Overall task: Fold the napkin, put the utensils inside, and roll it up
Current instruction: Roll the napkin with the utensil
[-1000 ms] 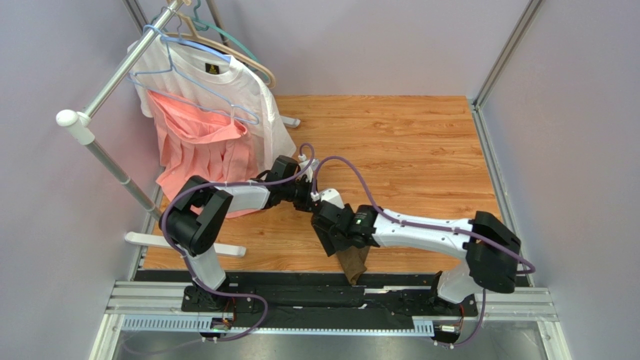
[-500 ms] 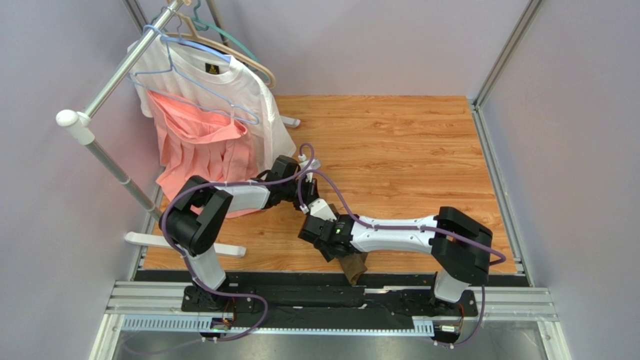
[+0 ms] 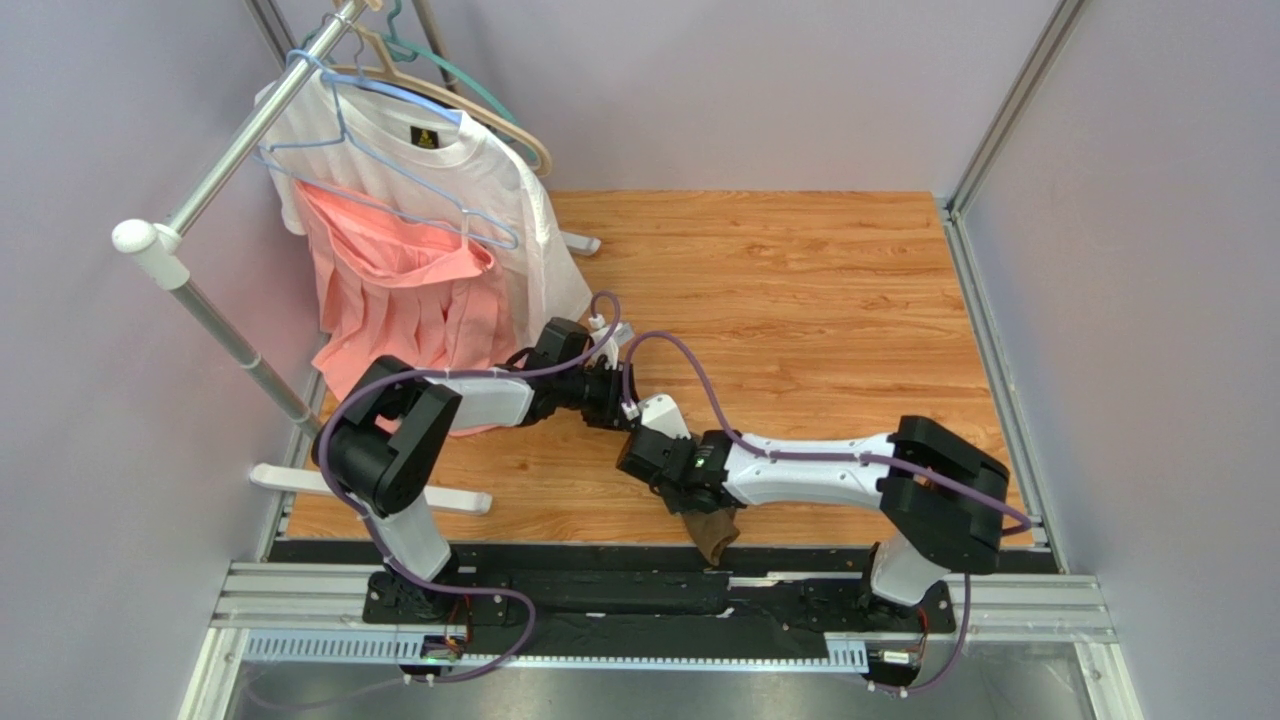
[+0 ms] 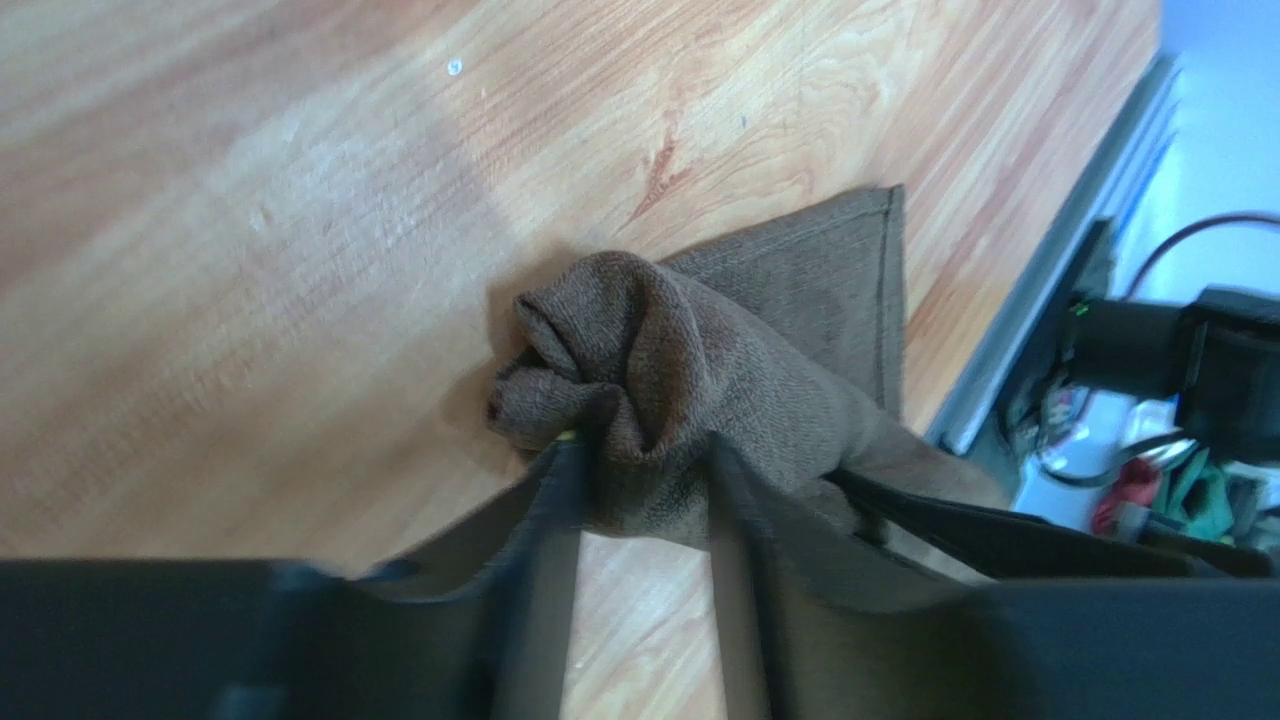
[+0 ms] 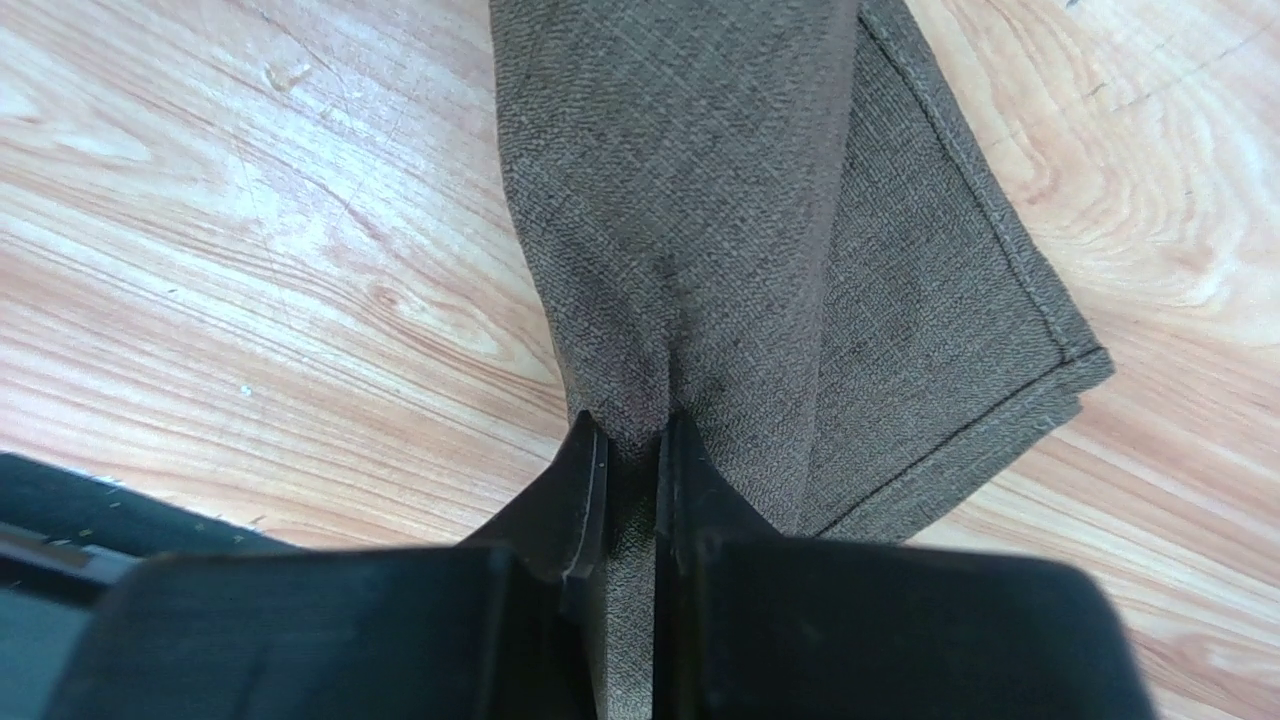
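I count 1 napkin [image 4: 676, 360] on my screens, dark olive-brown. It lies on the wooden bench [image 3: 812, 285] at the near edge, just ahead of the black rail and between the 2 arm bases. From above only a small end of it shows past the right wrist.

The left tool [image 4: 639, 465] has its 2 fingers apart, straddling a bunched, rolled-up end of the napkin. The cloth fills the gap between them, and 1 flat hemmed corner lies on the wood beyond the bunch.

The right tool [image 5: 631, 435] has its 2 fingers nearly together, clamped on a raised fold of the napkin. The cloth stretches away from the pinch in layers, and 1 stitched corner lies flat on the bench to the right.

At the far left, 1 white T-shirt [image 3: 481, 180] and 1 pink garment [image 3: 398, 300] hang on 1 rack [image 3: 226, 143].
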Available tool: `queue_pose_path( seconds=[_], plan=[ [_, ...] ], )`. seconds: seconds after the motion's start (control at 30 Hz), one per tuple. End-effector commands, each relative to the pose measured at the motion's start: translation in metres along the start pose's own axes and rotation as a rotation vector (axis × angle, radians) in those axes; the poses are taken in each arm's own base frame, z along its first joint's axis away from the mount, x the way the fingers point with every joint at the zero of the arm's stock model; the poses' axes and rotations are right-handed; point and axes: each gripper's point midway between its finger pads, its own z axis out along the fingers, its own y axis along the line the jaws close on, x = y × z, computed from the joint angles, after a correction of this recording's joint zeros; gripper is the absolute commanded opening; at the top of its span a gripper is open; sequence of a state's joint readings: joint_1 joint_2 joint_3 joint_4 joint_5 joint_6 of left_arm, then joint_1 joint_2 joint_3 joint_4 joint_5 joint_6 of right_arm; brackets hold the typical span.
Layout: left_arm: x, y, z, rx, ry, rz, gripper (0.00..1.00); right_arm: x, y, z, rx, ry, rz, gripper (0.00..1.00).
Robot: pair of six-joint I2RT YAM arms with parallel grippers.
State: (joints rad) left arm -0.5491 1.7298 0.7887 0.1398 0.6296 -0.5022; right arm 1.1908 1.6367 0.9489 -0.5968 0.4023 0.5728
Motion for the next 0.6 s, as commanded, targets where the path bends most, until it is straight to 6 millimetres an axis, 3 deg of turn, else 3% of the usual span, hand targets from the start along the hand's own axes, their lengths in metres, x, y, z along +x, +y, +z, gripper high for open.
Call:
queue_pose_path(
  seconds=[0.0, 0.03, 0.07, 0.13, 0.4, 0.57],
  plan=[
    [-0.006, -0.012, -0.015, 0.053, -0.061, -0.043, 0.52, -0.001, 0.013, 0.001, -0.150, -0.024, 0.078, 0.00],
    [-0.014, -0.015, -0.021, 0.062, -0.096, -0.036, 0.56, 0.000, 0.011, -0.002, -0.169, -0.032, 0.087, 0.00],
    [-0.017, -0.012, -0.026, 0.057, -0.115, -0.045, 0.69, -0.001, 0.011, -0.004, -0.187, -0.038, 0.087, 0.00],
    [-0.022, -0.014, -0.037, 0.056, -0.152, -0.033, 0.73, -0.006, 0.015, -0.009, -0.251, -0.048, 0.111, 0.00],
    [-0.042, -0.013, -0.078, -0.032, -0.293, 0.017, 0.80, -0.009, 0.027, -0.020, -0.531, -0.056, 0.229, 0.00],
    [-0.046, -0.010, -0.095, -0.063, -0.317, 0.036, 0.80, -0.018, 0.019, -0.025, -0.627, -0.068, 0.289, 0.00]
  ],
)
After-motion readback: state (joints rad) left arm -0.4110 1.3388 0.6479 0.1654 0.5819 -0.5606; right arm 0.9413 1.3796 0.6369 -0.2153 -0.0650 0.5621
